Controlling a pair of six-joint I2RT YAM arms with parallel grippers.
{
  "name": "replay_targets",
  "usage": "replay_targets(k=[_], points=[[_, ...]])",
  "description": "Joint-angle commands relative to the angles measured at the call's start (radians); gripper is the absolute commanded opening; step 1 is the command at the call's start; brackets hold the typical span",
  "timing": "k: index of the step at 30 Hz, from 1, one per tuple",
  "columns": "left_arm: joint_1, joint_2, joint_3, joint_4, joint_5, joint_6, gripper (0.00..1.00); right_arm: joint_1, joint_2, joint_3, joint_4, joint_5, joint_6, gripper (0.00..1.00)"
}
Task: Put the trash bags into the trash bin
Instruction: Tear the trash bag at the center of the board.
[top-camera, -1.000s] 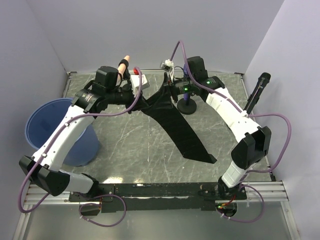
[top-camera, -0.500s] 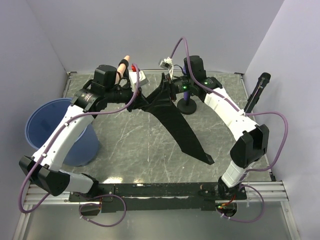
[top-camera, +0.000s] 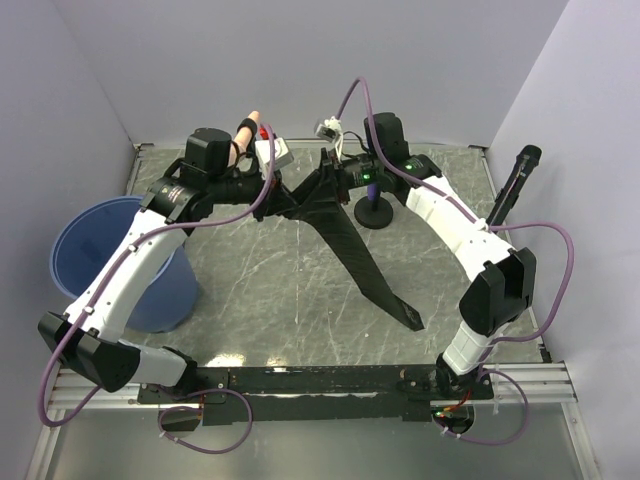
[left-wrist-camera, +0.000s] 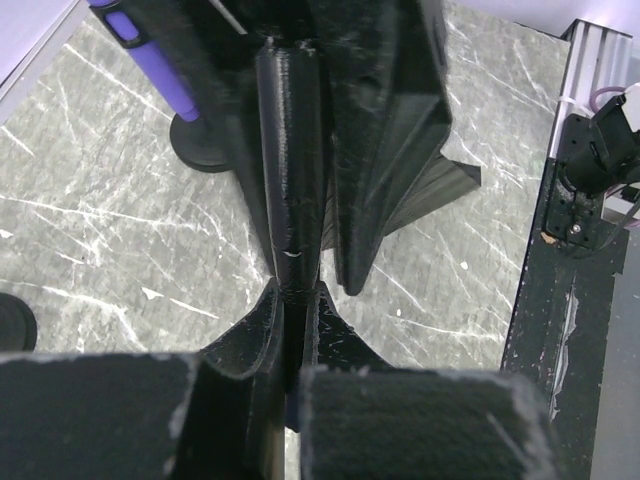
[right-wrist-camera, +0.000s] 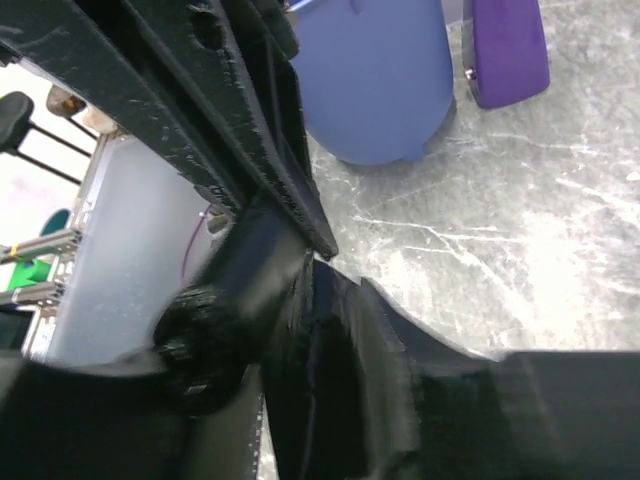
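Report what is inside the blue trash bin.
Only bare blue inner wall shows in the trash bin; no bag is visible there. The left arm crosses its opening, hiding much of the inside. The black trash bag is outside, over the table.

Black trash bag up close (blurred), blue trash bin beyond

We record a black trash bag, a blue trash bin, and a grey tabletop veined white.
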Motion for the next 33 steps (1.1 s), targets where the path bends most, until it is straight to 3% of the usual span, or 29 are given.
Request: replay_targets(k=[1,6,9,11,13,16,17,24,29,32,33], points=[[0.005,-0.034,0.003,0.039,0.039,-0.023,0.01,0.007,-0.004,-0.003,0.065,-0.013,0.023,0.35],[0.008,-0.039,-0.007,0.048,0.021,-0.040,0.01,0.002,0.007,0.022,0.035,-0.057,-0.001,0.00],[0.018,-0.039,-0.016,0.070,-0.002,-0.073,0.01,-0.011,0.009,0.017,0.045,-0.148,0.022,0.00],[0.029,-0.034,-0.023,0.094,-0.024,-0.116,0.01,-0.024,0.000,-0.015,0.131,-0.218,0.133,0.00],[0.037,-0.016,-0.025,0.122,-0.028,-0.162,0.01,-0.031,-0.013,-0.091,0.403,-0.302,0.376,0.00],[0.041,0.012,-0.025,0.153,-0.031,-0.214,0.01,-0.044,0.002,-0.207,1.170,-0.405,0.957,0.00],[0.043,0.021,-0.030,0.163,-0.036,-0.230,0.01,-0.045,0.018,-0.193,1.255,-0.433,1.056,0.00],[0.052,0.108,-0.025,0.239,-0.054,-0.311,0.01,-0.021,0.015,-0.086,1.184,-0.518,1.042,0.00],[0.069,0.147,-0.036,0.262,-0.084,-0.339,0.01,-0.027,-0.029,-0.020,0.810,-0.571,0.769,0.00],[0.086,0.140,-0.062,0.285,-0.107,-0.346,0.01,-0.039,-0.069,-0.098,0.982,-0.579,0.911,0.00],[0.093,0.137,-0.072,0.292,-0.114,-0.352,0.01,-0.045,-0.083,-0.116,0.970,-0.582,0.919,0.00]])
